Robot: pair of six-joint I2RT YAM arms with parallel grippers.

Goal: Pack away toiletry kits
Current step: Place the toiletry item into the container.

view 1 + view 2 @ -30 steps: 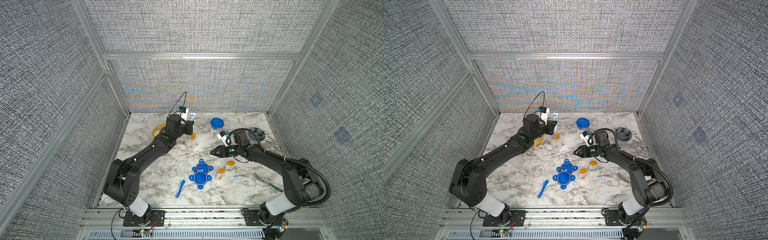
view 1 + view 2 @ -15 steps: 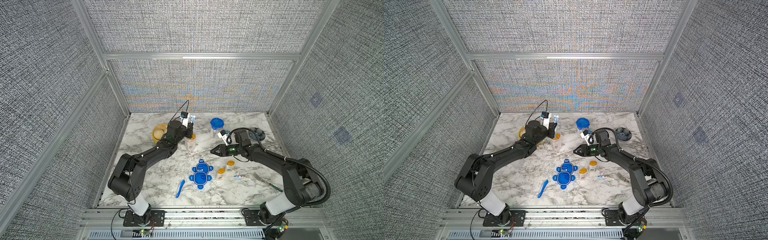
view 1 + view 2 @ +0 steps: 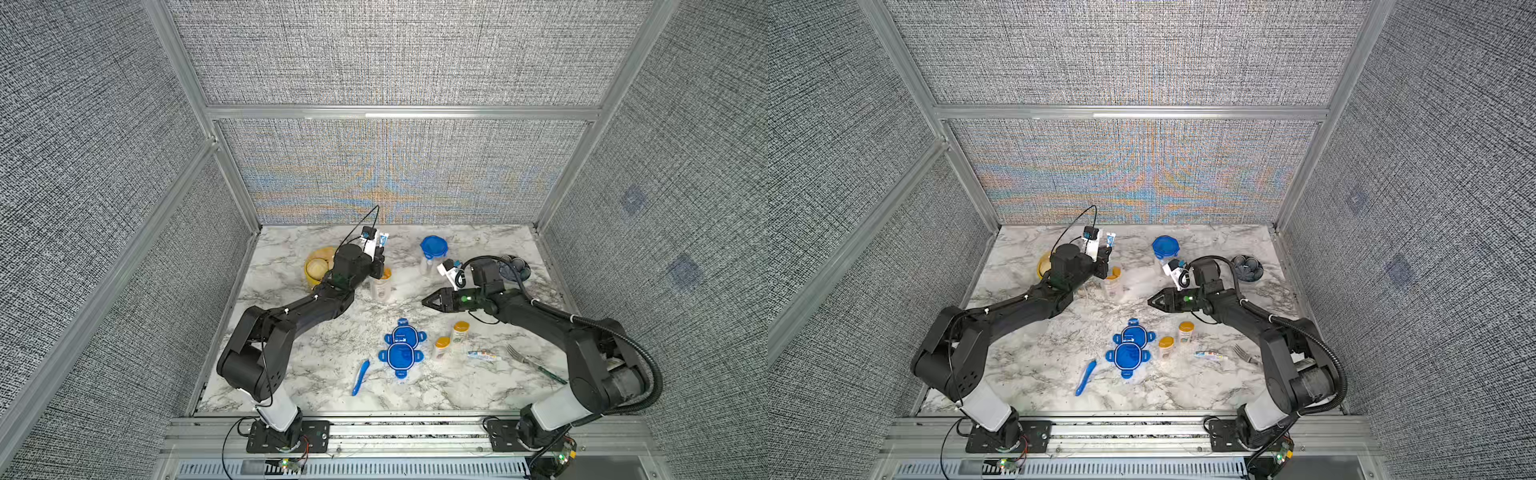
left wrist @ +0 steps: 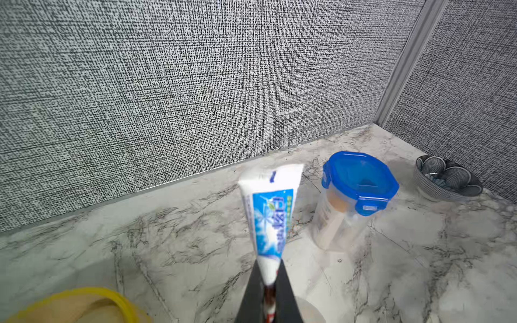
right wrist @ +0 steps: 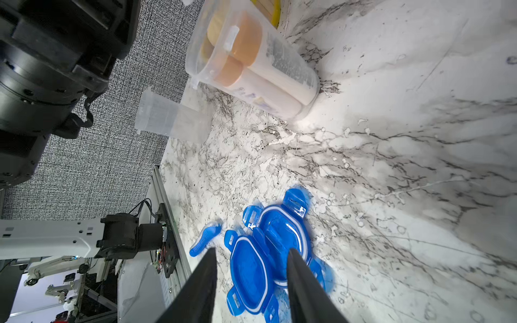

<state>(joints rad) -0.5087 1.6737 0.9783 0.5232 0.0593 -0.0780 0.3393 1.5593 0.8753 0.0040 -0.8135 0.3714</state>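
Note:
My left gripper point(image 4: 268, 268) is shut on the lower end of a white and blue toothpaste tube point(image 4: 270, 207), which stands up out of the jaws. In both top views the held tube point(image 3: 383, 240) point(image 3: 1110, 240) is raised just behind an open clear tub point(image 3: 381, 286) point(image 5: 251, 61) holding two orange-capped bottles. A second, empty clear tub point(image 5: 170, 120) stands beside it. A third tub, with its blue lid point(image 3: 433, 249) point(image 4: 358, 181) on, stands at the back. My right gripper point(image 3: 424, 300) point(image 5: 251, 251) is open and empty, above two loose blue lids point(image 3: 401, 347) point(image 5: 268, 251).
Two orange-capped bottles point(image 3: 460, 332) point(image 3: 441, 347), a toothpaste tube point(image 3: 482, 355) and a fork point(image 3: 532, 363) lie front right. A blue toothbrush point(image 3: 360, 377) lies front centre. The yellow steamer point(image 3: 318, 268) sits back left, the dark bowl point(image 3: 515, 268) back right.
My left arm has carried the toothpaste tube slightly down and nearer the open tub. The right arm has not moved.

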